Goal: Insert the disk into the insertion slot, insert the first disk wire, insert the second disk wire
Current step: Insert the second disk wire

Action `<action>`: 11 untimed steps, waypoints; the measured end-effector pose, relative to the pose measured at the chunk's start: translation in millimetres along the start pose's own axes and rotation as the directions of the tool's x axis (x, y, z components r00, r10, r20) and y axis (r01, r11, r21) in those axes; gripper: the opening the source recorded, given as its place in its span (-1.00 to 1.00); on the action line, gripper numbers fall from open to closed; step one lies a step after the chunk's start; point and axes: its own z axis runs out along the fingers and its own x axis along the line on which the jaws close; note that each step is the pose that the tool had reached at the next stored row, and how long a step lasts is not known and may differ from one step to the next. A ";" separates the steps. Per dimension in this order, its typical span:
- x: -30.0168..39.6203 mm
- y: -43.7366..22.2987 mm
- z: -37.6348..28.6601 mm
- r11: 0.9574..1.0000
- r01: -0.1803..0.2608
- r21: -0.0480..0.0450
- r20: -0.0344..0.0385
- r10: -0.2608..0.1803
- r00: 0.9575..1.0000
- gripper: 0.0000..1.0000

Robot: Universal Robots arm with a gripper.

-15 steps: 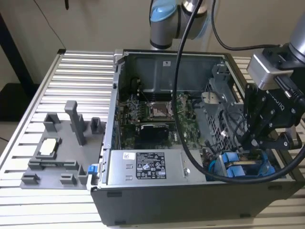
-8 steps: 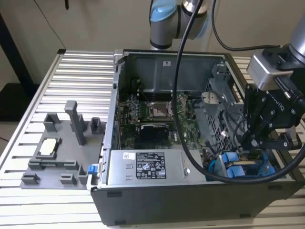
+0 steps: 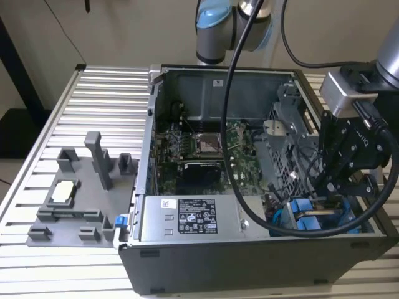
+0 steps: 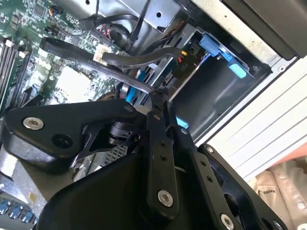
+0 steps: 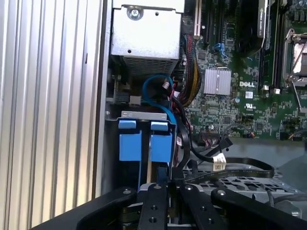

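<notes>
Exterior view first: your gripper [image 3: 329,197] is way down in the lower right of the frame, dipped into the open computer case [image 3: 249,258], right next to the grey drive cage [image 3: 288,146]. The case sits on a slatted metal table [image 3: 93,99], and over on the exterior view's left there's a grey parts fixture [image 3: 75,199] well apart from everything.

Now the first wrist view, which is where you get a decent look at the disk [image 5: 160,145]. What you see of it is the bright blue plastic carrier end: a flat rectangular face with a raised lip along one edge. It's sitting in the insertion slot [image 5: 144,115], lined up with the gripper's tips. The other blue-framed drive [image 5: 130,142] is just beside it, same colour and shape, and their faces look about level with each other.

A thin blue cable [image 5: 154,85] loops out just beyond the cage, next to a fat bundle of black wires [image 5: 181,103]. A flat black cable with a white tag loops round to the gripper's fingertips, between them and the green motherboard [image 5: 240,103].

In both wrist views the fingers [image 4: 154,125] are drawn in close, tips about meeting. I can't tell whether they're pinching anything.
</notes>
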 end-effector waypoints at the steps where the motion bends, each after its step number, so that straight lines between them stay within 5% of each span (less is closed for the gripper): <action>1: 0.0 -0.1 0.1 1.000 -0.003 0.000 0.000 0.003 1.000 -0.68; 11: 0.3 -4.6 0.9 1.000 -0.005 0.000 0.000 0.005 1.000 -0.68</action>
